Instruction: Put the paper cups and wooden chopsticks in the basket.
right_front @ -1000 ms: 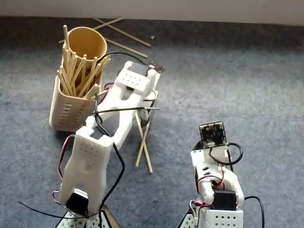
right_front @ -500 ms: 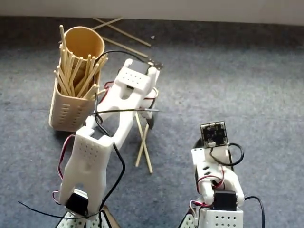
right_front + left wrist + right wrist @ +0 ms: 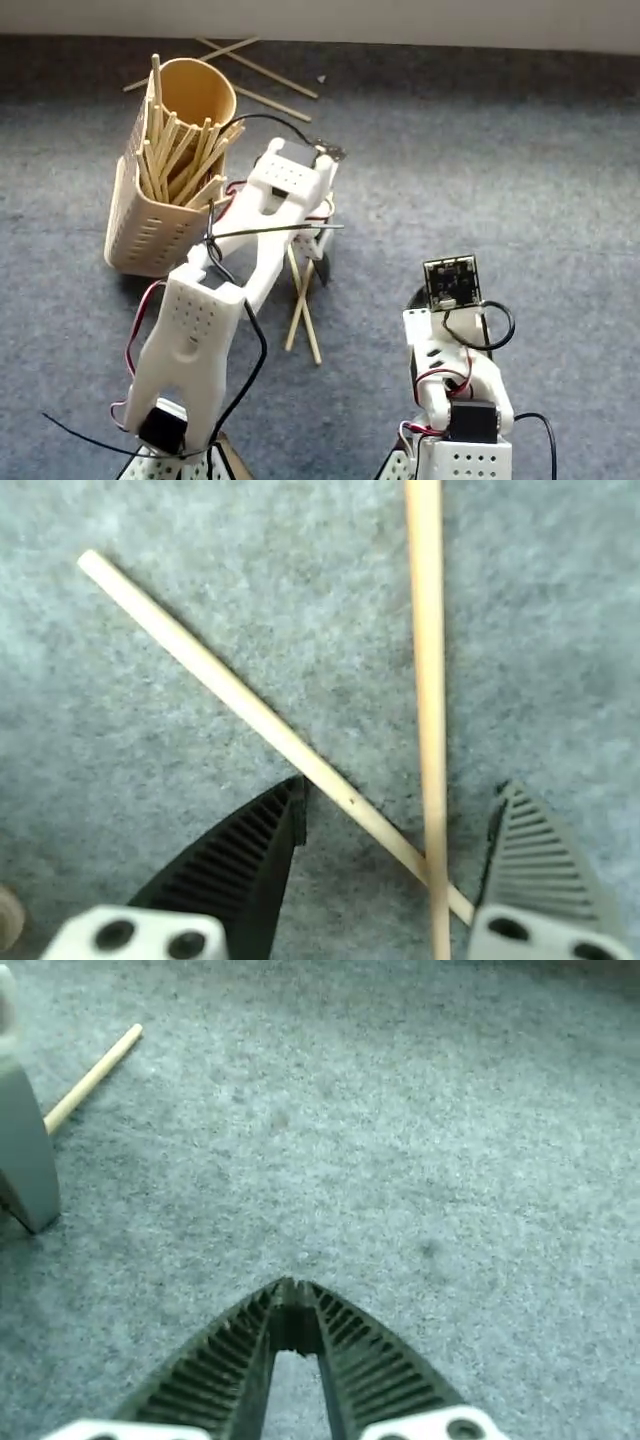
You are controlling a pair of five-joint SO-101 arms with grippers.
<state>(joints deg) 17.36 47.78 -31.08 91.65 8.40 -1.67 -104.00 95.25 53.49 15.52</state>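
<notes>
While both arms sit at the near edge of a grey carpet (image 3: 520,160), a cream basket (image 3: 140,235) stands at the far left. It holds a tan paper cup (image 3: 200,90), with a bundle of wooden chopsticks (image 3: 175,165) packed in beside the cup. Behind the basket, a few loose chopsticks (image 3: 262,70) lie scattered on the carpet near the far wall. Just right of the basket, the white left arm (image 3: 200,330) stretches away from the near edge. The left gripper (image 3: 400,788) points down at the carpet with its fingers spread wide, straddling two crossed chopsticks (image 3: 425,680); the spot where they cross lies between the fingertips. From above, these sticks (image 3: 300,310) lie beside the arm. Well to the right, the right arm (image 3: 455,380) is folded back near the edge. The right gripper (image 3: 290,1295) has its fingers pressed together on nothing, over bare carpet, with one chopstick end (image 3: 95,1075) farther off.
</notes>
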